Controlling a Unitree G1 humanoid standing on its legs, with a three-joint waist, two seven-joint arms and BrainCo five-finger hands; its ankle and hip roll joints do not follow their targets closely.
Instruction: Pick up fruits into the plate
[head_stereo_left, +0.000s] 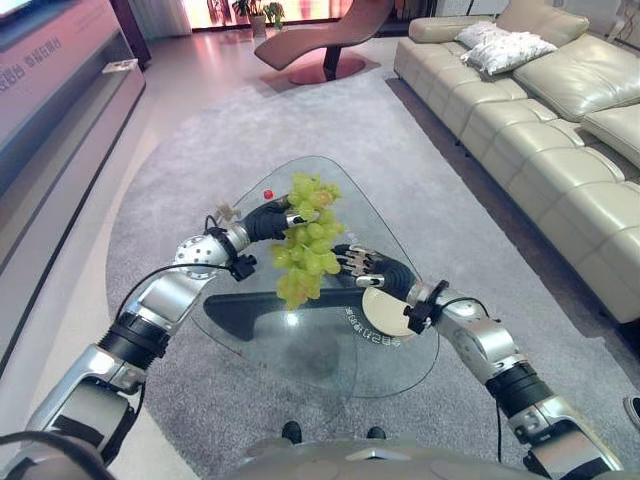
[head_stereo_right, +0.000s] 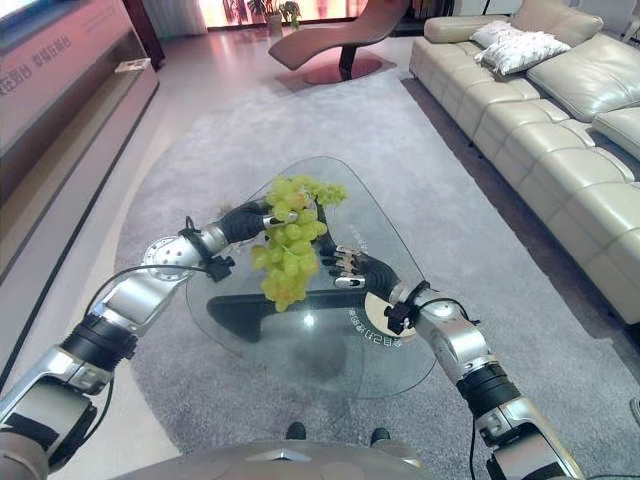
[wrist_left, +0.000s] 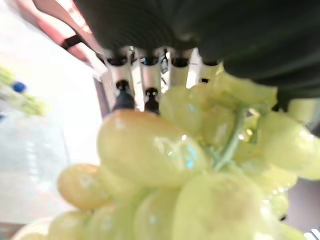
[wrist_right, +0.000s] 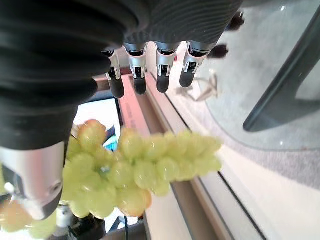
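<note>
Left hand (head_stereo_left: 268, 218) curled round the top of a green grape bunch (head_stereo_left: 305, 243), hanging above the glass tabletop (head_stereo_left: 400, 360). Right hand (head_stereo_left: 372, 268) fingers spread, just beside the bunch, over the plate (head_stereo_left: 385, 312).

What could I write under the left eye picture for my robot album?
The left hand lifts a bunch of green grapes above the glass table.

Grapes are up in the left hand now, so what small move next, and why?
Probably carry the grapes a little toward the right hand and let it grasp them. The left hand holds the bunch by its top, hanging above the glass table, while the plate sits beside it, partly under the right hand, whose fingers are relaxed and holding nothing.
</note>
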